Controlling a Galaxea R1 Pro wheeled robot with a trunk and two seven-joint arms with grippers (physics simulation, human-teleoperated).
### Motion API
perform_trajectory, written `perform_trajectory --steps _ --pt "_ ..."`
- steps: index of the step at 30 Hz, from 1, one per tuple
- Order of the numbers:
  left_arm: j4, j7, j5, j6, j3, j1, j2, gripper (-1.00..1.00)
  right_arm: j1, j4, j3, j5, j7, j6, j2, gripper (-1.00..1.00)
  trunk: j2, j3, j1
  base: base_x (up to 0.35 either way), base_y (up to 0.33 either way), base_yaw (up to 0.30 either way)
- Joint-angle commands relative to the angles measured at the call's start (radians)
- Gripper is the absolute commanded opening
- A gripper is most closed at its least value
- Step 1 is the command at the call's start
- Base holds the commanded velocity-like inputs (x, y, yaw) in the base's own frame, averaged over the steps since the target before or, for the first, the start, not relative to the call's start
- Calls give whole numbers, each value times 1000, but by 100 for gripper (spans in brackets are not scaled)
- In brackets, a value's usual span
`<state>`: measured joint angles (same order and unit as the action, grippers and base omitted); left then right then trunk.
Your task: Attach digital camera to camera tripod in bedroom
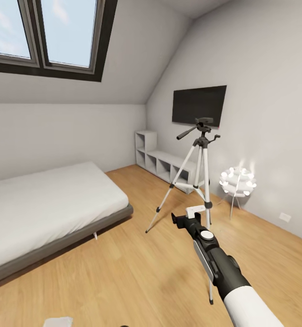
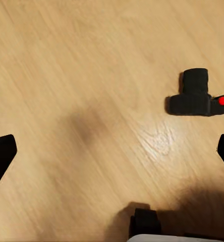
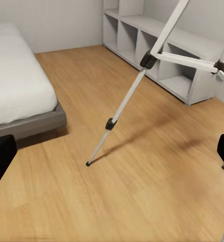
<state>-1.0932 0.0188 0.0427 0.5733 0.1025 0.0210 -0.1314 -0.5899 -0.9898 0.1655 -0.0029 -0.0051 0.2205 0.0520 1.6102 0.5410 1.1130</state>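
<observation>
Nearby, camera tripod [image 1: 201, 172] stands between bed [image 1: 42, 204], shelf [image 1: 162, 161] and lamp [image 1: 237, 180]; both hands spread.

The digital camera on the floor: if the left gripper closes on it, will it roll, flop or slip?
The digital camera looks boxy and rigid, so it probably won't flop or roll. It lies on bare wood floor, so a nudge could slide it. Its stubby lens sticks out, so an off-centre pinch might twist it.
</observation>
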Motion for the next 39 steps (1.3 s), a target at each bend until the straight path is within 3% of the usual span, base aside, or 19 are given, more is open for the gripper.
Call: perform_trajectory --steps 1,3,6,8,10,16,22,23,26,30,33,39 --pt "-46 6 4 44 7 0 -1 100 -1 -1 2 0 -1 5 0 100 8 4 4 0 0 0" --pt "-157 17 4 136 18 0 -1 100 -1 -1 4 0 -1 5 0 100 22 10 12 0 0 0" --pt "-257 24 4 197 24 0 -5 100 -1 -1 5 0 -1 5 0 100 43 20 23 0 0 0" --pt "-340 29 4 231 26 0 -14 100 -1 -1 7 0 -1 4 0 100 57 26 31 0 0 0" --pt "-414 48 3 254 28 -2 -41 100 -1 -1 9 -1 3 -5 0 100 71 32 38 0 0 0" --pt "-443 143 -1 245 23 -13 -66 100 -1 -1 16 -1 6 -27 0 100 113 51 61 0 0 0" --pt "-438 270 -8 117 -17 -17 -126 100 -1 -1 19 -1 9 -32 0 100 155 70 84 0 0 0" --pt "-433 312 -9 62 -23 -17 -152 100 -1 -1 19 -2 13 -32 0 100 162 73 88 0 0 0" --pt "-418 394 -10 -48 -31 -18 -190 100 -1 -2 20 -2 23 -33 0 100 183 82 100 0 0 0" --pt "-410 451 -13 -157 -34 -18 -206 100 -1 -1 20 -2 38 -33 0 100 211 95 115 0 0 0" --pt "-407 483 -36 -293 -37 -18 -216 100 -1 -1 20 -2 59 -32 0 100 232 104 127 0 0 0" --pt "-409 492 -47 -332 -38 -18 -221 100 -1 -2 20 -2 65 -33 0 100 274 123 150 0 0 0"
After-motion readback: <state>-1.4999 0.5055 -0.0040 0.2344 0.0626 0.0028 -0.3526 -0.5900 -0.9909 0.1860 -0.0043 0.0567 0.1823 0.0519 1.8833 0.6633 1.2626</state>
